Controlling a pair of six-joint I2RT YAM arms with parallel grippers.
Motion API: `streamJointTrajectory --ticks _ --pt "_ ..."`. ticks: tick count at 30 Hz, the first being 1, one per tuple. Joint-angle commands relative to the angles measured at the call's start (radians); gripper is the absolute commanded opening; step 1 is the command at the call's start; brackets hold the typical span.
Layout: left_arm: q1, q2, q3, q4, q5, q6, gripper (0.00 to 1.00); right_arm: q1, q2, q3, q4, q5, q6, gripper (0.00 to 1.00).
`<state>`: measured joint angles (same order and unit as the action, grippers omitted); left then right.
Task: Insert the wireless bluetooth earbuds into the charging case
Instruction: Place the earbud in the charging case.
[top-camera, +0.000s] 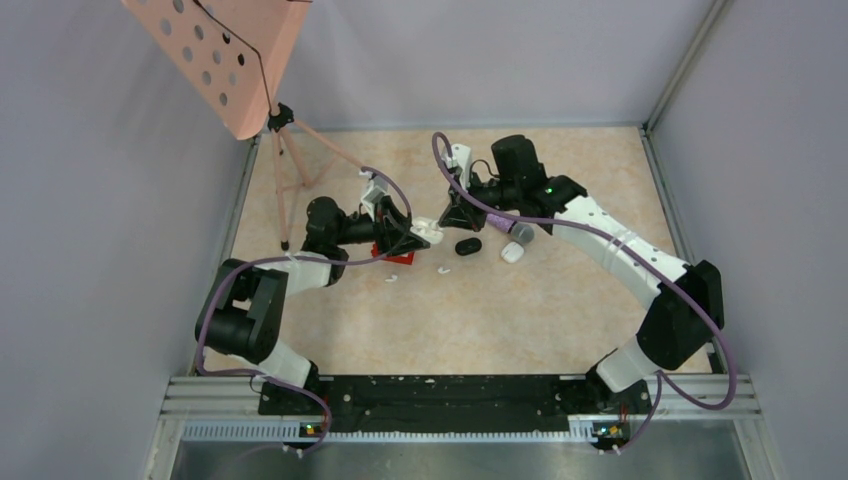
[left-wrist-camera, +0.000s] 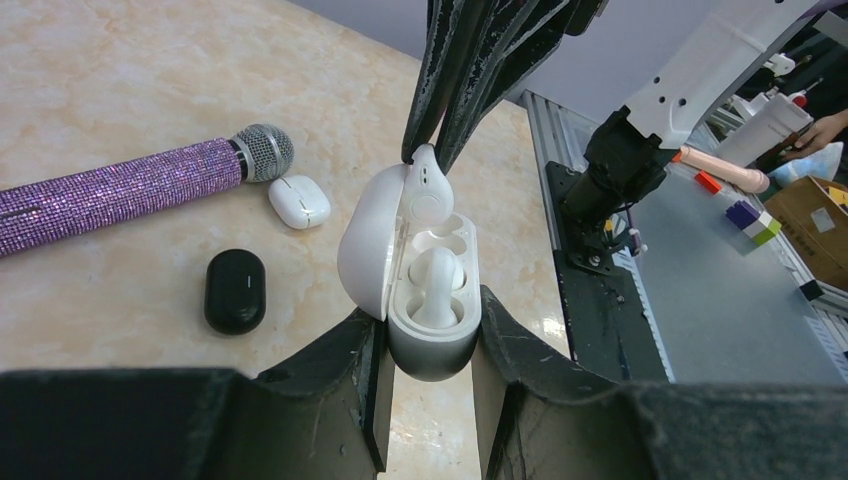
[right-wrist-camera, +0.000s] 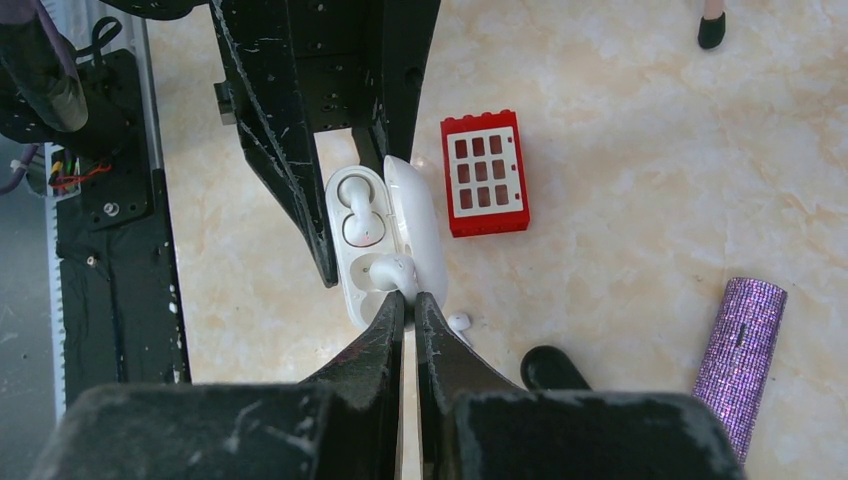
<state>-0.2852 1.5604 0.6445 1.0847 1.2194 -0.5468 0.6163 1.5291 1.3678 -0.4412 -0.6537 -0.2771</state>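
My left gripper (left-wrist-camera: 428, 335) is shut on the base of an open white charging case (left-wrist-camera: 432, 355), its lid (left-wrist-camera: 365, 240) swung to the left. One white earbud (left-wrist-camera: 437, 280) sits in a slot of the case. My right gripper (right-wrist-camera: 410, 300) is shut on a second white earbud (right-wrist-camera: 393, 270) by its stem and holds it at the case's (right-wrist-camera: 352, 285) other slot. In the top view the two grippers (top-camera: 415, 237) (top-camera: 447, 220) meet over the case (top-camera: 427, 229). A loose white earbud (right-wrist-camera: 459, 322) lies on the table beside the case.
A closed black case (left-wrist-camera: 235, 290), a closed white case (left-wrist-camera: 299, 201) and a purple glitter microphone (left-wrist-camera: 120, 190) lie close by. A red brick (right-wrist-camera: 484, 172) lies beside the held case. More white earbuds (top-camera: 392, 279) lie on the table. A pink music stand (top-camera: 215, 55) stands at back left.
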Motion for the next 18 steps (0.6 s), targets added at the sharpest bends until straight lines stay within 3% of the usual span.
streamJointTrajectory --ticks 1,18 --pt "-0.003 0.000 0.037 0.095 -0.017 -0.014 0.00 0.020 -0.017 -0.013 0.012 -0.011 -0.004 0.00" --pt "-0.002 0.027 0.042 0.133 -0.067 -0.057 0.00 0.047 -0.013 -0.032 0.023 0.073 0.006 0.00"
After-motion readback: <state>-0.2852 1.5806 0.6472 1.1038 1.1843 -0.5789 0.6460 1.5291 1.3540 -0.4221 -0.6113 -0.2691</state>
